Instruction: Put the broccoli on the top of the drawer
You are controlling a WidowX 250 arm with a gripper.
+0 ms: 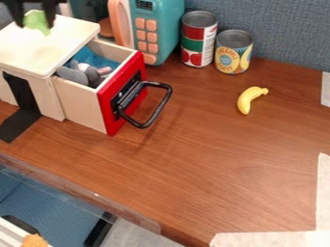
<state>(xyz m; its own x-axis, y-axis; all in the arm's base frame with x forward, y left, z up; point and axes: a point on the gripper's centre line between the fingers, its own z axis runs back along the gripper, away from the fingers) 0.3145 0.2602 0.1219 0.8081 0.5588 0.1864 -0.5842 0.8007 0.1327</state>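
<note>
I've got the gripper (34, 16) up between ten and eleven o'clock in my view, over the far side of the white top (46, 48) of the drawer unit. The broccoli (37, 22) is right at the jaws, on their six o'clock side, its narrow lower end tipping toward five. I can't tell from here whether the jaws are apart or clamped on it, nor whether that lower end touches the top.

What the next move turns on, I judge, is that line from jaws to broccoli to top: most of the white panel lies toward six o'clock from the piece, so a short lowering, eased slightly that way, should seat it. If it's already resting there, I'd just let go and lift straight away.

My worry is the open drawer (103, 103), between four and five o'clock from the broccoli, with the grey plush toy (76, 73) inside; a roll that way could drop it in. The banana (250, 99), at two o'clock on the surface (213, 154), is well apart from all this.
</note>
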